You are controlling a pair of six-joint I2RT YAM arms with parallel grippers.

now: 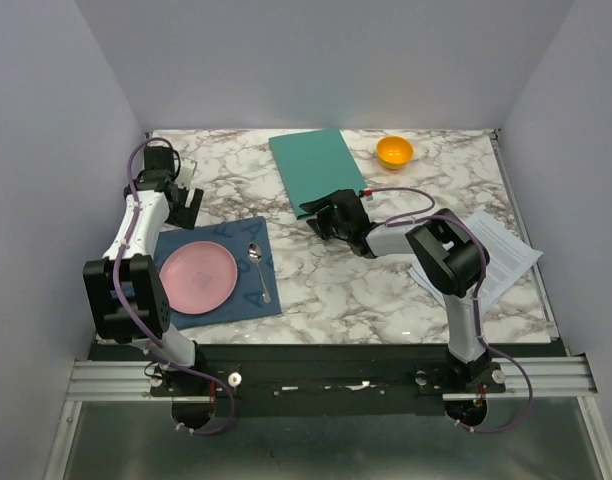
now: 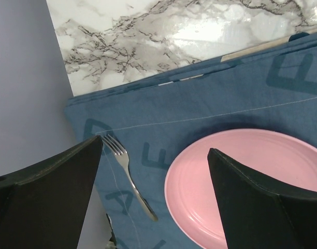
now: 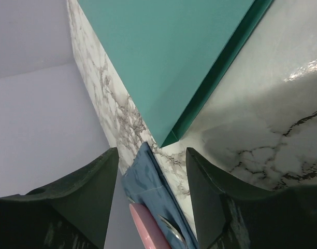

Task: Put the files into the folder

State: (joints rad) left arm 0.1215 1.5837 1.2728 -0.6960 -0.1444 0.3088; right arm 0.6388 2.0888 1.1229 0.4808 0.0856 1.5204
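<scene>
The teal-green folder [image 1: 316, 167] lies closed at the back middle of the table; its near corner also shows in the right wrist view [image 3: 174, 57]. The white printed files [image 1: 501, 255] lie in a stack at the right edge, partly hidden by the right arm. My right gripper [image 1: 320, 216] is open and empty, right at the folder's near corner; in its wrist view [image 3: 152, 181] the corner lies just beyond the fingertips. My left gripper [image 1: 190, 208] is open and empty above the back left of the blue placemat [image 1: 221, 265], seen also in the left wrist view [image 2: 154, 176].
A pink plate [image 1: 198, 276] and a spoon [image 1: 258, 270] lie on the placemat; a fork [image 2: 126, 174] lies left of the plate. An orange bowl [image 1: 394, 152] stands at the back, right of the folder. Grey walls close in the table.
</scene>
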